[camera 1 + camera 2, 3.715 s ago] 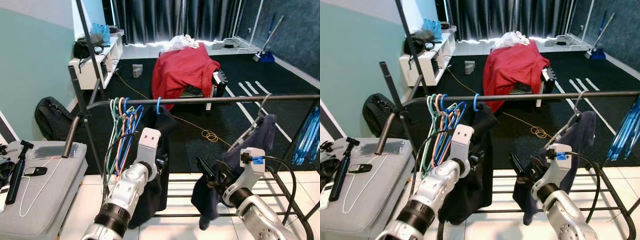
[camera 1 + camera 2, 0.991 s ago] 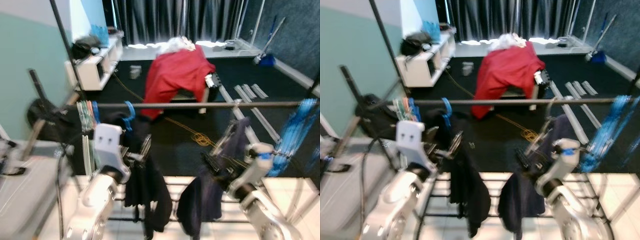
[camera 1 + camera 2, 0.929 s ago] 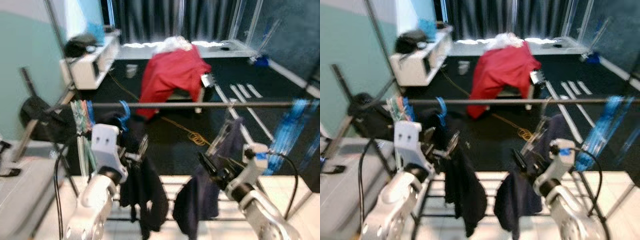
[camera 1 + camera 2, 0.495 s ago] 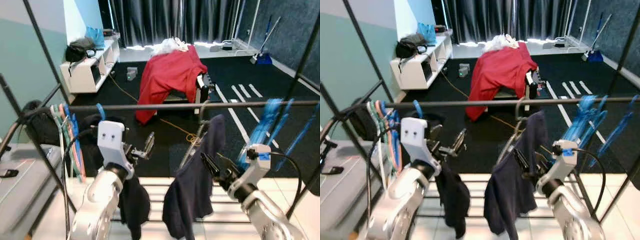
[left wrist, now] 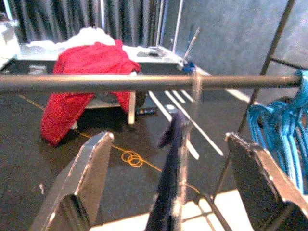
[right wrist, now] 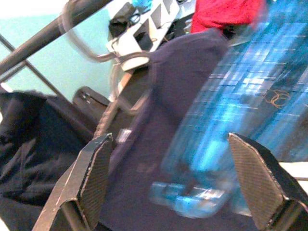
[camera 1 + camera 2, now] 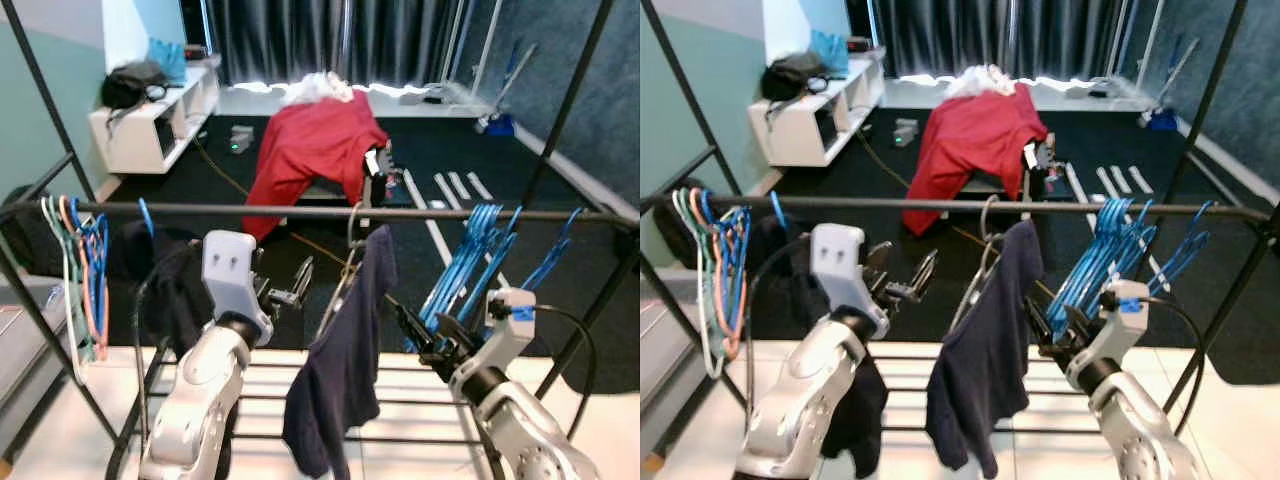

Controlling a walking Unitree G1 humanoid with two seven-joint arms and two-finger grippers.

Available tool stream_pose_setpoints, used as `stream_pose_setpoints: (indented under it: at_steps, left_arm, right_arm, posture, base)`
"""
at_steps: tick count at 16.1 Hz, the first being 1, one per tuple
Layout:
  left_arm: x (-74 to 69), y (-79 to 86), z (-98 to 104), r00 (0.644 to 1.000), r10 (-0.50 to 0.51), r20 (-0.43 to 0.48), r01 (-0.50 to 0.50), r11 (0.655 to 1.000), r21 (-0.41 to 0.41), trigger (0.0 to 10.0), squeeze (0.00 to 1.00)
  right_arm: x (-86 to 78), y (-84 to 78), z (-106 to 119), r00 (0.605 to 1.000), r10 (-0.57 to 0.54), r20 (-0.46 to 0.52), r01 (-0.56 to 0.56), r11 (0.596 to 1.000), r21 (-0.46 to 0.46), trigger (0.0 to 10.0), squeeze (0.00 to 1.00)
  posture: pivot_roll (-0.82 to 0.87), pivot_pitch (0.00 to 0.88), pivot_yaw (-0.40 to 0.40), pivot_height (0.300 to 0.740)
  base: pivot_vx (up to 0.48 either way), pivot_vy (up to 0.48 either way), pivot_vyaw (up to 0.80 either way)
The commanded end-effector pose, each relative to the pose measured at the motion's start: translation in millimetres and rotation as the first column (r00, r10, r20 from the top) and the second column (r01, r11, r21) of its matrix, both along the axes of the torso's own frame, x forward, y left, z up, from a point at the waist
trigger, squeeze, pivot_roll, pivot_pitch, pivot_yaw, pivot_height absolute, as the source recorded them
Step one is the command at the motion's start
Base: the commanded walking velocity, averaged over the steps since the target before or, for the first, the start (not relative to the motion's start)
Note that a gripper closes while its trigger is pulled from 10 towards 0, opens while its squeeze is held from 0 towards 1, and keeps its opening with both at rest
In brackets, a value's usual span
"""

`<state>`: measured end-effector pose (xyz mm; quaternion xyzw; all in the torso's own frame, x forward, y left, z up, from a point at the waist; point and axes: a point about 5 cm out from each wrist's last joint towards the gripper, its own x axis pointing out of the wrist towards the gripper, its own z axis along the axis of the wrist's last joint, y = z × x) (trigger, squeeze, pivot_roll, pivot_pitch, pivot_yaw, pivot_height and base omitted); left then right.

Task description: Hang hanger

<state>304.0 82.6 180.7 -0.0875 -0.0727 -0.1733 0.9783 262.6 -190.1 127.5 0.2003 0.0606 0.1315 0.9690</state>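
A wire hanger [image 7: 349, 222] carrying a navy garment [image 7: 345, 360] hangs by its hook on the dark rail [image 7: 250, 211] near the middle. My right gripper [image 7: 418, 336] is just right of the garment's lower edge, open and holding nothing; in the right wrist view its fingers [image 6: 96, 178] stand wide apart before the garment [image 6: 159, 159]. My left gripper [image 7: 296, 284] is raised left of the garment, under the rail, and open. In the left wrist view the hanger [image 5: 192, 91] and rail [image 5: 96, 83] show between its fingers [image 5: 91, 168].
A bunch of blue hangers [image 7: 470, 260] hangs right of the garment. Coloured hangers [image 7: 85, 270] and a black garment [image 7: 165, 285] hang at the left end. Slanted rack poles [image 7: 560, 110] rise on both sides. Beyond are a red cloth [image 7: 305, 150] and a white shelf [image 7: 150, 130].
The camera has swung right along the rack, so everything slid left in view. The navy garment now hangs straight from the rail. The left gripper has come away from the black garment.
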Motion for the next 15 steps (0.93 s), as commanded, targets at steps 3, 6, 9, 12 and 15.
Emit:
stream_pose_setpoints:
  at_steps: [3, 6, 9, 12, 15]
  left_arm:
    - [13.1, -10.8, -10.5, 0.998, -0.003, -0.065, 0.007, 0.999, 0.05, 10.0, 0.0]
    - [13.1, -10.8, -10.5, 0.998, -0.003, -0.065, 0.007, 0.999, 0.05, 10.0, 0.0]
    - [33.1, -26.6, -22.8, 0.991, 0.018, -0.136, -0.004, 0.995, 0.105, 10.0, 0.0]
    - [33.1, -26.6, -22.8, 0.991, 0.018, -0.136, -0.004, 0.995, 0.105, 10.0, 0.0]
    - [48.1, -26.0, -35.3, 0.979, 0.093, -0.181, -0.057, 0.978, 0.199, 10.0, 0.0]
  right_arm:
    - [0.3, 3.2, 0.5, 1.0, 0.008, 0.008, -0.008, 1.0, 0.002, 10.0, 0.0]
    - [0.3, 3.2, 0.5, 1.0, 0.008, 0.008, -0.008, 1.0, 0.002, 10.0, 0.0]
    - [-0.3, 6.3, 0.3, 1.0, 0.027, 0.011, -0.027, 1.0, -0.003, 10.0, 0.0]
    - [-0.3, 6.3, 0.3, 1.0, 0.027, 0.011, -0.027, 1.0, -0.003, 10.0, 0.0]
    - [-1.8, 8.9, -1.0, 0.999, 0.039, 0.011, -0.039, 0.999, -0.011, 10.0, 0.0]
  posture:
    - [-0.15, 0.0, 0.018, 0.74]
    - [-0.15, 0.0, 0.018, 0.74]
    - [-0.17, 0.0, 0.033, 0.74]
    - [-0.17, 0.0, 0.033, 0.74]
    - [-0.19, 0.0, 0.047, 0.74]
  base:
    - [0.0, 0.0, 0.0]
    - [0.0, 0.0, 0.0]
    - [0.0, 0.0, 0.0]
    - [0.0, 0.0, 0.0]
    - [0.0, 0.0, 0.0]
